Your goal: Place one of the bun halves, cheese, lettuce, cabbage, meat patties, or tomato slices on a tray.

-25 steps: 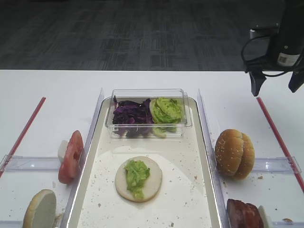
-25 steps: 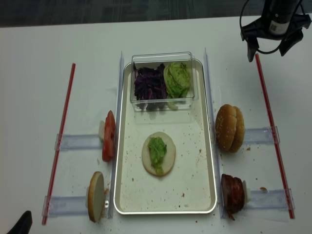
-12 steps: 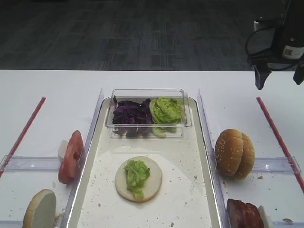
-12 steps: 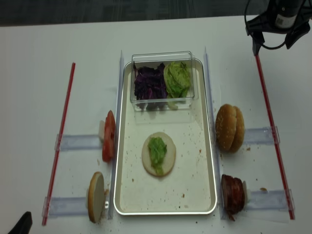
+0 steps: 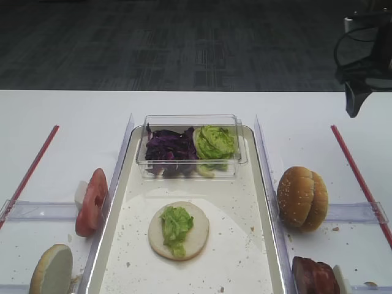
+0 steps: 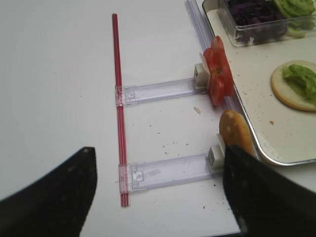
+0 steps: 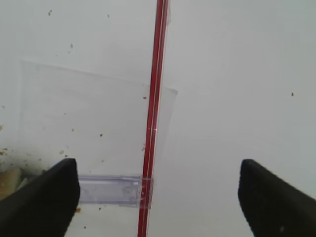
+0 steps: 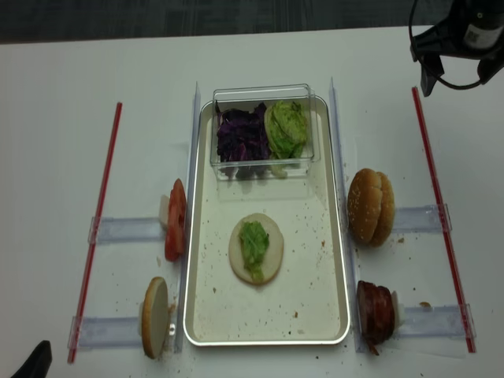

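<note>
over the last second the right gripper has been drawn away from the middle of the white desk toward its far right corner, past the thin red strip; its black fingers are spread wide with nothing between them, only bare desk and the red strip showing below in the right wrist view. nothing else has been shifted: on the large silver-rimmed rectangular tray a pale flat round bun half lies with a small ragged piece of light-green lettuce on top, and the clear plastic tub at the tray's far end holds the dark purple shredded cabbage beside a bigger green clump. the red tomato slices and another pale bun half stand on edge to the left of the tray, the golden sesame-seeded bun halves and the dark reddish-brown meat patties to its right. the retreat is judged to mark one placement as finished, with the next ingredient not yet picked. the left gripper is parked high at the near left, its fingers wide and empty.
</note>
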